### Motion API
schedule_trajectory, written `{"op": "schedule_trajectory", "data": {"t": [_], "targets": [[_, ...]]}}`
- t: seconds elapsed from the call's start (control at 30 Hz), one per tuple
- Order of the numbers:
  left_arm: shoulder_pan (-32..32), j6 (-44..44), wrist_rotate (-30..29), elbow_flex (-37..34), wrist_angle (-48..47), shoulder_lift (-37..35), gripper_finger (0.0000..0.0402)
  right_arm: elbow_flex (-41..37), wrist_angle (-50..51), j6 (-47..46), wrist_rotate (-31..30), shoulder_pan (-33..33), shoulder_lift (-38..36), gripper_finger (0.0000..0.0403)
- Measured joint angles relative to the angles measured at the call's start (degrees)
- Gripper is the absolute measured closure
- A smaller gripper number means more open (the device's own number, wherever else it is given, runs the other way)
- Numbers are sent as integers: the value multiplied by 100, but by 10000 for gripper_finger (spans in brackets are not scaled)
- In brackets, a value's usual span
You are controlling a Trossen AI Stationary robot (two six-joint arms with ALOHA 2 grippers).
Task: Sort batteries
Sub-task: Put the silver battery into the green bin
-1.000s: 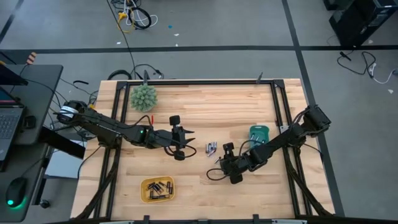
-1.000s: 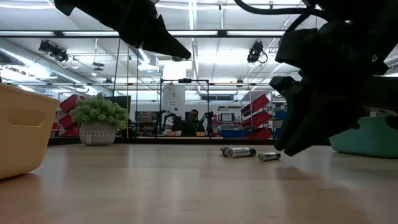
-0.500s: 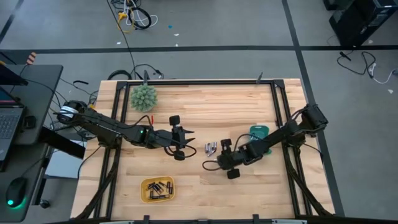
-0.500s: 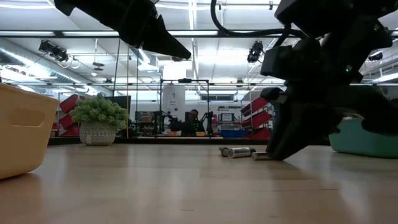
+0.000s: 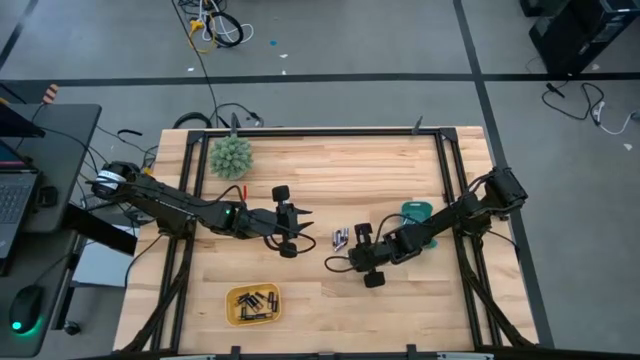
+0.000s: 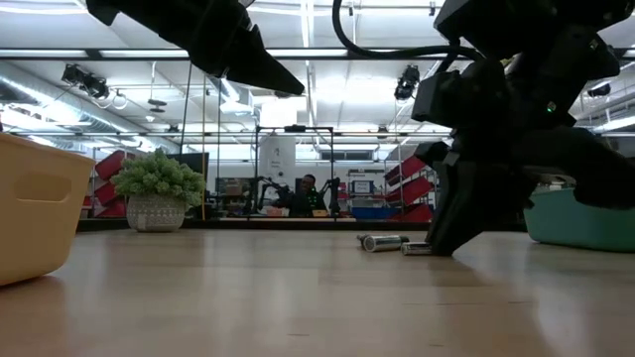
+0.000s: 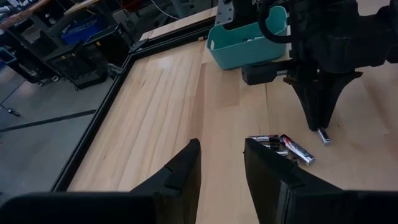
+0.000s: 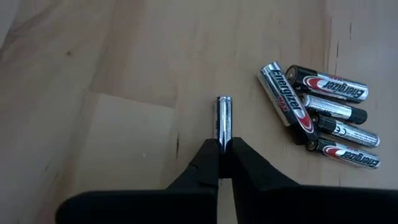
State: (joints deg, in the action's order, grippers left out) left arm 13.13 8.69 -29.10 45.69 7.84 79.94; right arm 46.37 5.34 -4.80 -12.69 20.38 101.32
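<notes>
Wood planks make up the table point(image 5: 320, 170), with a grey floor and loose cables all around it. At about 11 o'clock on the table sits a green potted plant. At about 7 o'clock sits a yellow tray point(image 5: 253, 304) with some dark batteries inside. At about 3 o'clock sits a teal bin point(image 5: 417, 213).

Near the middle of the table lies a small pile of batteries point(image 8: 323, 116), touching each other. One more battery point(image 8: 223, 117) lies just beside the pile, apart from it.

The right gripper point(image 8: 224, 144) is down at the table by the pile. Its two fingers are closing at the end of that one battery.

The left gripper point(image 7: 221, 163) hangs above the table at about 9 o'clock from the pile. Its fingers are a little way apart and hold nothing.

Far behind the table, the low view shows a person point(image 6: 312, 191) sitting in the room
</notes>
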Motion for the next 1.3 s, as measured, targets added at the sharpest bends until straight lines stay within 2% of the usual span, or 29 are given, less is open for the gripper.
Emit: {"op": "schedule_trajectory", "data": {"t": [0.17, 0.33, 0.43, 0.57, 0.73, 0.83, 0.97, 1.17, 1.3], "targets": [[-2, 0, 2, 0, 0, 0, 282, -16, 96, -311, 53, 4, -181, 395], [-1, 0, 2, 0, -2, 0, 282, -26, 437, -781, 155, 33, -730, 397], [-2, 0, 2, 0, -4, 0, 282, -26, 874, -1472, -194, 78, -1114, 398], [-2, 0, 2, 0, -7, 0, 282, -24, 1636, -3016, -1279, 261, -1763, 398], [-1, 22, 2, 0, -7, 0, 282, -20, 3182, -5570, -1903, 572, -2659, 399], [-2, 24, 2, 0, -6, 0, 282, -20, 4409, -7217, -1915, 836, -3085, 399], [-2, 24, 2, 0, -4, 0, 282, -20, 5599, -8773, -1901, 1285, -3393, 399], [-2, 135, 2, 0, -7, 0, 282, -17, 6542, -10181, -1595, 1725, -3332, 399], [0, 178, 2, 0, -4, 0, 282, -17, 6994, -10606, -1425, 1792, -3182, 400]]}}
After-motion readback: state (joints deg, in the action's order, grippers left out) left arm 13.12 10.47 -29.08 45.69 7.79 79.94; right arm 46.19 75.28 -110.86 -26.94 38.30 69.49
